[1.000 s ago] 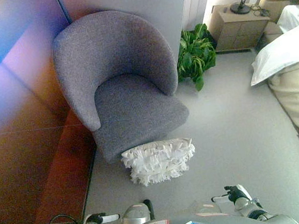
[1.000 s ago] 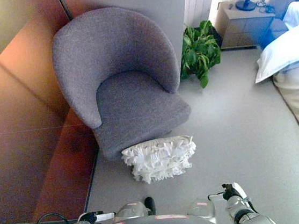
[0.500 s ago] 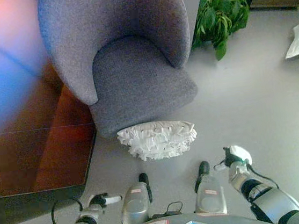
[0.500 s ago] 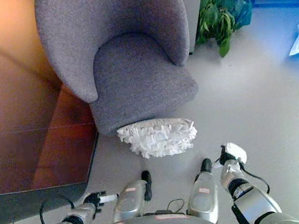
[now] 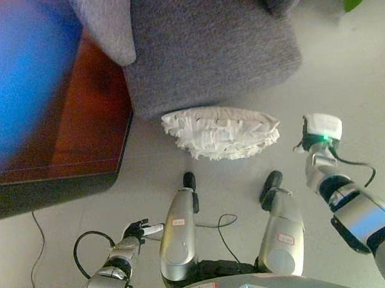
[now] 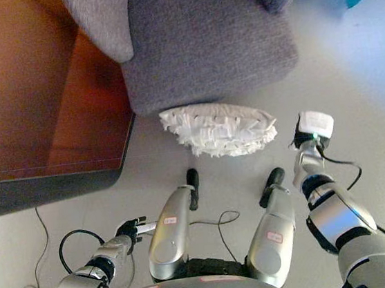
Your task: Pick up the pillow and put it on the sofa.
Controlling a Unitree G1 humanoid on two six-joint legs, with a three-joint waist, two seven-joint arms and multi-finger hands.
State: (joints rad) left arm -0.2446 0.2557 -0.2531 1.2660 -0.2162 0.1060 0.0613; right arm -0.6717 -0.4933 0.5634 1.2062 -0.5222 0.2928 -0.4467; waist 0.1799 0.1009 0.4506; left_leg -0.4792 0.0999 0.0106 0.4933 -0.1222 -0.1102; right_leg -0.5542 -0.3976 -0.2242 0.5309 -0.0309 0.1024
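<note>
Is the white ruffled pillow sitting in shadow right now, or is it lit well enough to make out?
Left eye view: the white ruffled pillow is evenly lit, its frills distinct, with only a thin shadow under its near edge on the pale floor. Right eye view: the grey fabric armchair is darkest along its base just above the pillow, and the reddish-brown wooden panel dims beside the chair.

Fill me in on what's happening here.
The robot is bent over a white ruffled pillow lying on the floor against the front of a grey armchair. Neither hand touches it yet: the right hand is just beside the pillow's right end, while the left hand hangs low, well short of it.
</note>
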